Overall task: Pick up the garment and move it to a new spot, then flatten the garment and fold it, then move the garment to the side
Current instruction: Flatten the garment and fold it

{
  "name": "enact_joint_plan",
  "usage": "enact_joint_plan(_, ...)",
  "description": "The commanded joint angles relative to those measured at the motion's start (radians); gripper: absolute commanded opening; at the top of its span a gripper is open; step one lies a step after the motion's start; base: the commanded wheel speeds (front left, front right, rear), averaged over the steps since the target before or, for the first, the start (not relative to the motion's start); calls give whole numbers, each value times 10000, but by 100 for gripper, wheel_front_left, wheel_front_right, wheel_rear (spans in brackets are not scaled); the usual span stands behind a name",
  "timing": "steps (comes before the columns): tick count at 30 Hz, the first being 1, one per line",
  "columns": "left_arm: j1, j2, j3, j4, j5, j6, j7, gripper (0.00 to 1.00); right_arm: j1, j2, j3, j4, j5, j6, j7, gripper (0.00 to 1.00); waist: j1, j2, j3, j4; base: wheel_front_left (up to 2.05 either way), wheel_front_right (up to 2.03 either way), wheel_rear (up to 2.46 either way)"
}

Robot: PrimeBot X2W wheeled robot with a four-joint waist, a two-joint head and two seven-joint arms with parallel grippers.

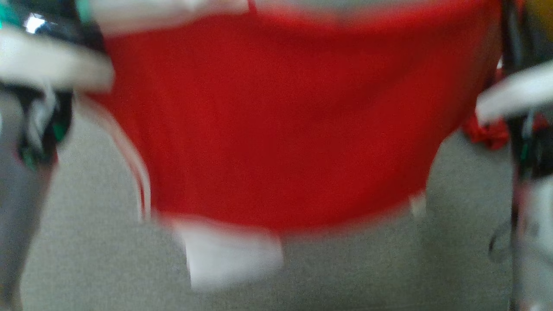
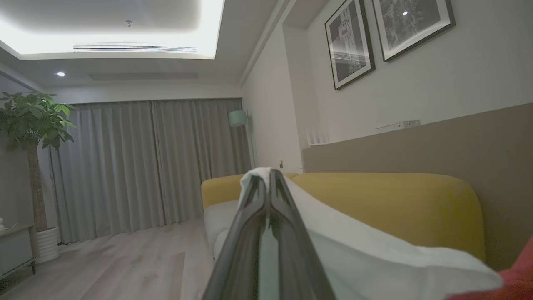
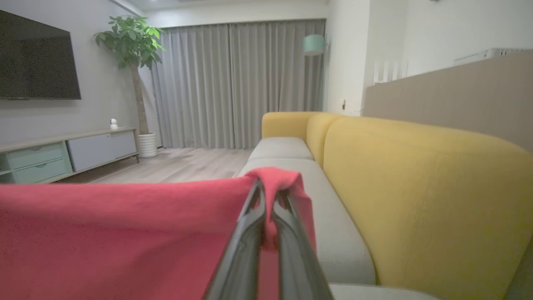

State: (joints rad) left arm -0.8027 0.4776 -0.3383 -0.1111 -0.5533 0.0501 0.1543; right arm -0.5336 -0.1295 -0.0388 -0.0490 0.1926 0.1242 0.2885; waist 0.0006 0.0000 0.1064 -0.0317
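Nearest on my left wrist camera, the left gripper has its two dark fingers pressed together on a white band of the garment. The cloth pokes out just above the tips and runs off to the lower right of that view, where a red corner shows. On my right wrist camera, the right gripper is clamped the same way, pinching a fold of the garment. Its red cloth drapes over the fingertips and stretches away to that view's left as a broad sheet.

The head camera is badly blurred. I see the garment hanging as a wide red sheet between the pale left forearm and the pale right forearm. White stripes run down its left side and there is a white patch at its bottom edge. Below it is a grey fabric surface; I cannot tell whether the lower edge touches it.

Beyond the fingers lies the sofa's grey seat beside its yellow back. Farther off are the wooden floor, a low cabinet, a television and a potted plant. Grey curtains and a pale green lamp stand at the far end. On my left wrist camera, two framed pictures hang on the wall above the sofa.
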Motion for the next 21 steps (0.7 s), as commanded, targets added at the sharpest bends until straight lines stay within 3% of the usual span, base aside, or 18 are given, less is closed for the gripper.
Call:
enact_joint_plan(1, -1176, 215, 473, 142, 102, -108, -105, 0, -1061, -110, 279, 4, -54, 65, -135, 0, -6, 0, 886, 175, 0, 0, 0)
enact_joint_plan(7, -4498, -801, 279, 3265, 692, -334, -1348, 0, -4822, -532, 231, 3602, -806, 65, -1175, 0, -6, 0, 1742, 650, 0, 0, 0)
enact_joint_plan(11, -5759, -1586, 38, 5013, 909, -459, -2332, 0, -6425, -651, 89, 5666, -1609, 65, -2108, 0, -6, 0, 2235, 1058, 0, 0, 0)
enact_joint_plan(16, -5935, -2146, -132, 6196, 808, -747, -3220, 0, -7382, -569, -79, 7454, -2394, 65, -3043, 0, -6, 0, 3172, 1418, 0, 0, 0)
enact_joint_plan(21, -5066, -2458, -261, 6883, 638, -975, -3778, 0, -7163, -374, -393, 9030, -2971, 65, -3884, 0, -6, 0, 3935, 1591, 0, 0, 0)
